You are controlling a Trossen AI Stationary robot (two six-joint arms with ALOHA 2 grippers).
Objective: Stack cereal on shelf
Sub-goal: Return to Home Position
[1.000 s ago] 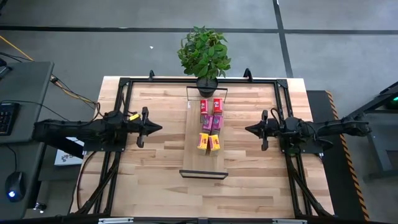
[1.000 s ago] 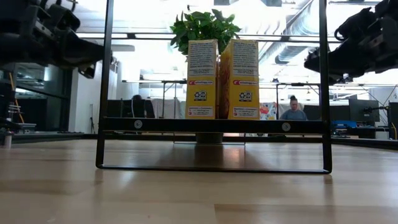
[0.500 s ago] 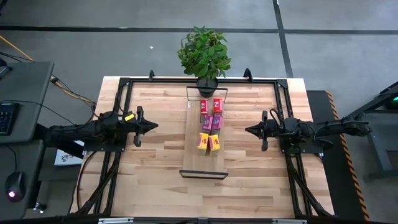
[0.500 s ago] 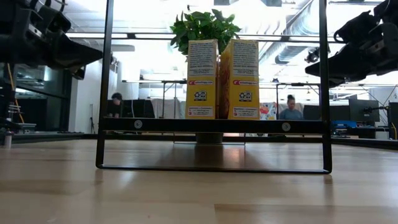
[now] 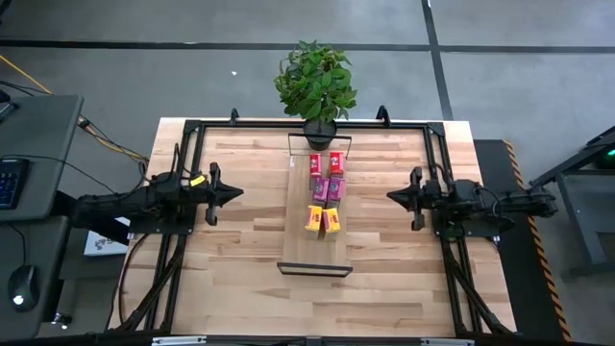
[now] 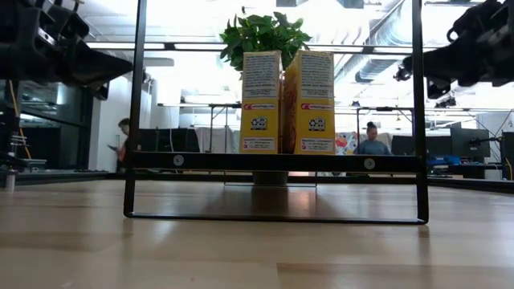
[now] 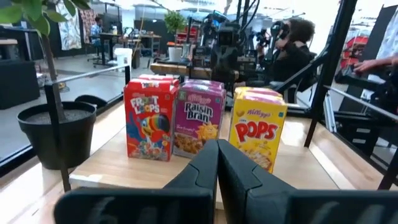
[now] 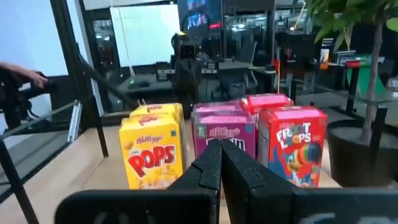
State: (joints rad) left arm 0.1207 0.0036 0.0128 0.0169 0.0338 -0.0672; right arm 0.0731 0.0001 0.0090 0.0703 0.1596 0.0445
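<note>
The shelf [image 5: 315, 252], a long light-wood plank with black end frames, runs down the middle of the table from far to near. The cereal stands on it in pairs: two red boxes [image 5: 323, 161] at the far end, two pink ones [image 5: 325, 187] in the middle and two yellow ones [image 5: 324, 219] nearest. The low view shows the yellow pair [image 6: 287, 102] upright on the plank [image 6: 273, 161]. My left gripper [image 5: 240, 192] hangs left of the shelf, shut and level, pointing at the boxes. My right gripper [image 5: 389, 197] mirrors it on the right, shut and holding nothing.
A potted plant [image 5: 315, 82] stands at the shelf's far end. A black tube frame [image 5: 192, 130] runs along the table's edges. Bare tabletop lies between each gripper and the shelf. People show in the room behind the table [image 6: 371, 140].
Both grippers have tipped up slightly until they point level, the left first and the right in the last half second, and both stay shut. The cereal boxes and the shelf have not moved.
</note>
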